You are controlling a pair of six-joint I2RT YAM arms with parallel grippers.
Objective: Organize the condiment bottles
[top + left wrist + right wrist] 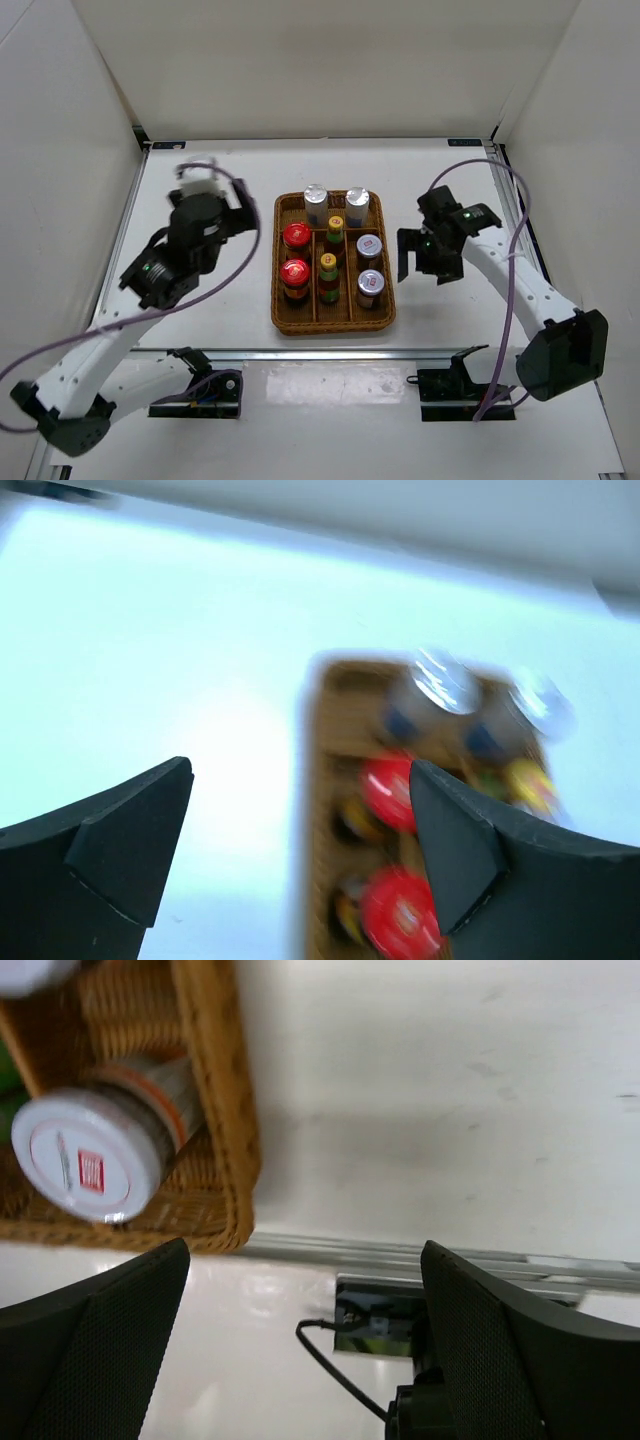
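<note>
All the condiment bottles stand in the brown wicker tray (283, 300). Two silver-capped shakers (316, 200) fill its far row and two white-capped jars (370, 285) its right column. Two red-capped jars (295, 238) stand on the left, with two yellow-capped bottles (329, 266) in the middle. My left gripper (245, 212) hovers open just left of the tray and holds nothing. The blurred left wrist view looks past the left gripper (300, 780) to red caps (388, 790) and the tray wall (315, 810). My right gripper (425, 268) hangs open right of the tray. The right wrist view shows the right gripper (305, 1255) empty beside a jar (85, 1165).
A metal rail (320, 352) runs along the table's near edge, with the two arm bases (205, 390) (455, 385) just in front of it. White walls enclose the table on three sides. Purple cables loop over both arms.
</note>
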